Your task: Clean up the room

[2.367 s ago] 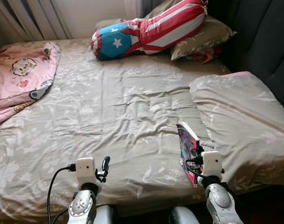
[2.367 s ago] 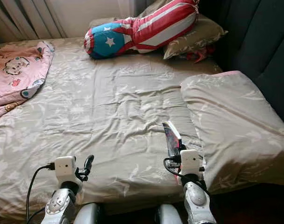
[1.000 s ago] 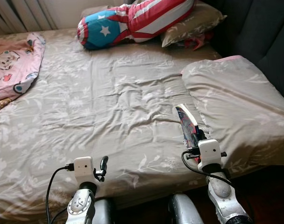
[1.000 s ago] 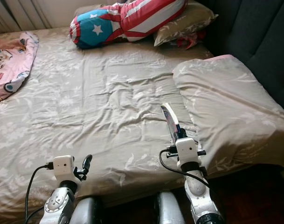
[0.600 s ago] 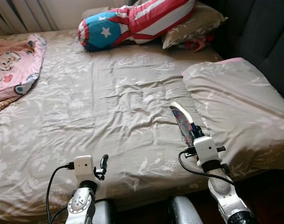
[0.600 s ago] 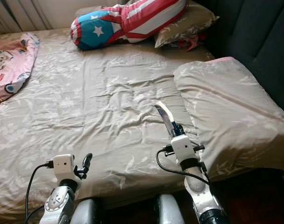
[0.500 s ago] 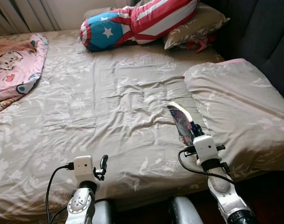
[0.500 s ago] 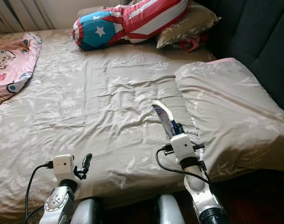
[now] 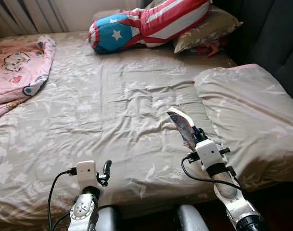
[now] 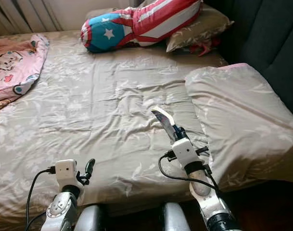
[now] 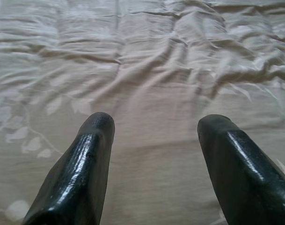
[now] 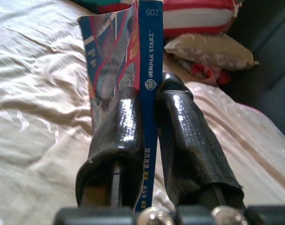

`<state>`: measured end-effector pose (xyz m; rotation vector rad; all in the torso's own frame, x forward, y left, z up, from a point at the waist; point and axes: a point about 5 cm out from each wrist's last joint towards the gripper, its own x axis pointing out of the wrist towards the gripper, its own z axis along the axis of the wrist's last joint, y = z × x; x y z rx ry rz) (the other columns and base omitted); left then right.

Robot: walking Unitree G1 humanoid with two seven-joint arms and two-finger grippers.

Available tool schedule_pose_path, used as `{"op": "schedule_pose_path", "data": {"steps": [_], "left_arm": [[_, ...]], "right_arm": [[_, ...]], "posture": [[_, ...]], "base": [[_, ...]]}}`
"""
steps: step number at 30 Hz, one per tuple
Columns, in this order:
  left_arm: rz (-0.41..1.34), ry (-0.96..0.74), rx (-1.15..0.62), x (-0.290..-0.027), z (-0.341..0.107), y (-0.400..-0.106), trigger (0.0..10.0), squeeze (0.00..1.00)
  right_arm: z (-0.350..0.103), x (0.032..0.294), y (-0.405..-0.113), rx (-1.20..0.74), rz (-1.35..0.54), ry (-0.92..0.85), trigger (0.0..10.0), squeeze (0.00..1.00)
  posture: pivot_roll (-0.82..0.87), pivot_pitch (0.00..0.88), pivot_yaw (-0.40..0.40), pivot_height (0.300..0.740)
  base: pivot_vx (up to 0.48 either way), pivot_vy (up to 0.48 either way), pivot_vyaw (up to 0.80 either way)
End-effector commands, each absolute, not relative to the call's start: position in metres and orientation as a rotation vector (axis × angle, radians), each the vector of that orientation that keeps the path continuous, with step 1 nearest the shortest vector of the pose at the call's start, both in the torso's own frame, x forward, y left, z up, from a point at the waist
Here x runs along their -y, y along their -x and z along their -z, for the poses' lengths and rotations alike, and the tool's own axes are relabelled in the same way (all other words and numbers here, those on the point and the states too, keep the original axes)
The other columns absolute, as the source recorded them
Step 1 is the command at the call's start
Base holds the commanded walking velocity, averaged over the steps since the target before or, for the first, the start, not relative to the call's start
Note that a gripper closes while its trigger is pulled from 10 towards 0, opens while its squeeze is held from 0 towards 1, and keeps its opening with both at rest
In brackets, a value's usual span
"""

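Book [image 12: 144, 61] is sticking up out of the right gripper [image 9: 197, 137], which is squeezing its spine tight, long side pointing along the fingers. It is hanging over the bed [image 9: 103, 110], just beside the pillow [image 9: 247, 110]. The left gripper [image 11: 154, 140] is spread wide, holding nothing, farther from the pillow.

A home bedroom: a bed [image 9: 112, 106] in leaf-print beige sheets, pillows [image 9: 247, 110] at a dark padded headboard [image 9: 276, 33], a pink cartoon blanket [image 9: 16, 72], curtains [image 9: 21, 14] behind.
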<state>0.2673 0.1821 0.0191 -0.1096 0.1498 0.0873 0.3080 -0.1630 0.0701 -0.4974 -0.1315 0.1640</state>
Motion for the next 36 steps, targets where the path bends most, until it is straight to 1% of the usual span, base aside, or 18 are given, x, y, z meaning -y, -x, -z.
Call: {"op": "schedule_pose_path", "data": {"steps": [1, 14, 29, 32, 36], "left_arm": [[-0.103, 0.107, -0.154, -0.185, -0.017, -0.266, 10.0, 0.00], [-0.108, 0.105, -0.147, -0.186, -0.017, -0.266, 10.0, 0.00], [-0.128, 0.107, -0.140, -0.188, -0.017, -0.260, 10.0, 0.00], [-0.129, 0.108, -0.138, -0.188, -0.017, -0.259, 10.0, 0.00], [-0.125, 0.109, -0.140, -0.188, -0.017, -0.257, 10.0, 0.00]], "right_arm": [[-0.081, 0.158, -0.312, 0.197, -0.192, 0.518, 10.0, 0.00], [-0.081, 0.150, -0.313, 0.206, -0.246, 0.574, 10.0, 0.00], [-0.092, 0.147, -0.331, 0.204, -0.260, 0.623, 10.0, 0.00], [-0.092, 0.146, -0.334, 0.197, -0.269, 0.663, 10.0, 0.00], [-0.091, 0.147, -0.339, 0.175, -0.273, 0.719, 10.0, 0.00]], "posture": [[-0.19, 0.162, 0.005, 0.625], [-0.18, 0.166, 0.001, 0.625], [-0.15, 0.180, -0.009, 0.625], [-0.15, 0.185, -0.010, 0.625], [-0.14, 0.194, -0.011, 0.625]], "base": [[0.480, 0.000, 0.00], [0.480, 0.000, 0.00], [0.480, 0.000, 0.00], [0.307, 0.000, 0.00], [0.000, 0.000, 0.00]]}}
